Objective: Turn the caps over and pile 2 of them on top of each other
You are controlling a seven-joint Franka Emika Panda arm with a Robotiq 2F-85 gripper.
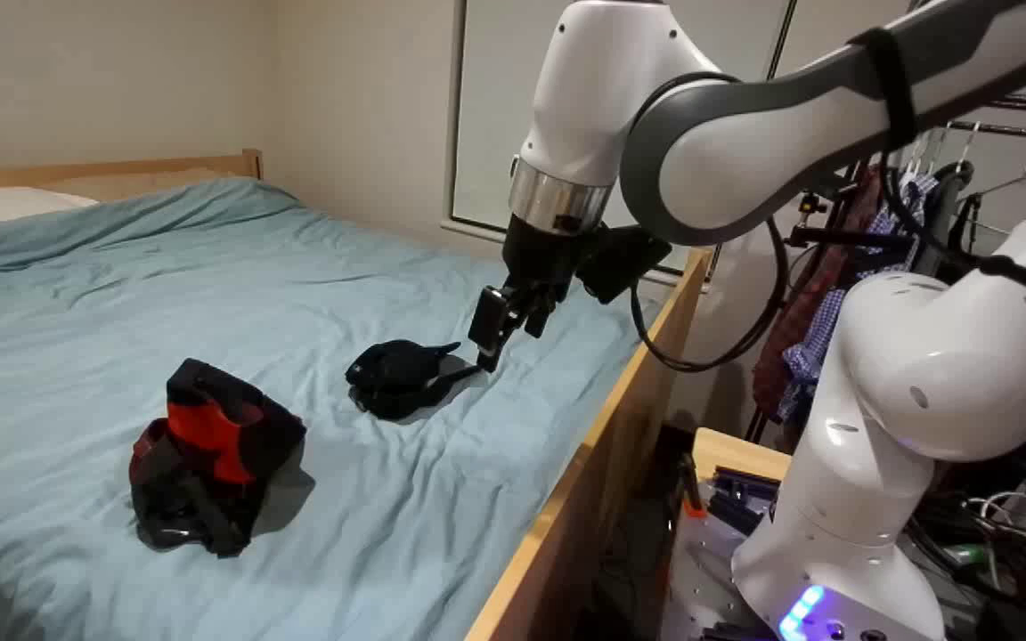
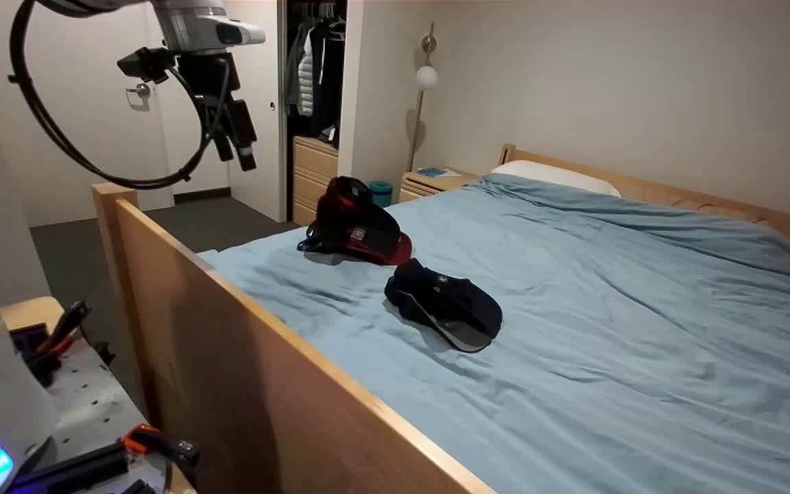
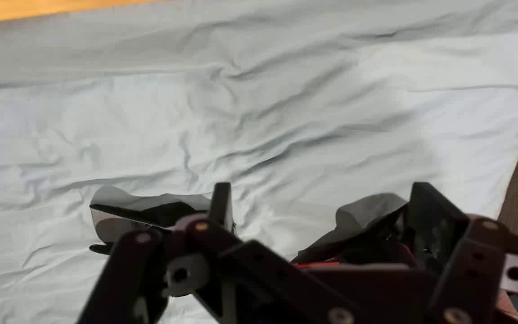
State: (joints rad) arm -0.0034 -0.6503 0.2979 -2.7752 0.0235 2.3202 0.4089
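- Legible lettering, brands, numbers, signs: none that I can make out from where I stand.
- Black cap (image 2: 451, 296): one small whitish mark (image 2: 443, 278) on the dark cloth, seen in an exterior view; too small for me to read.
- Red-and-black cap (image 2: 376, 230): one pale, squarish patch (image 2: 358, 234) on a dark part, in an exterior view; detail blurred, unreadable.
- Flat blue-and-white item (image 2: 435, 171) on the nightstand (image 2: 429, 182), in an exterior view: too small to read.

Black cap (image 3: 171, 213) part-hidden by gripper (image 3: 324, 202) in wrist view, red-and-black headwear (image 3: 362, 248) likewise, arm (image 1: 745, 156) cropped in both exterior views, black cap's mark (image 2: 443, 278) unreadable
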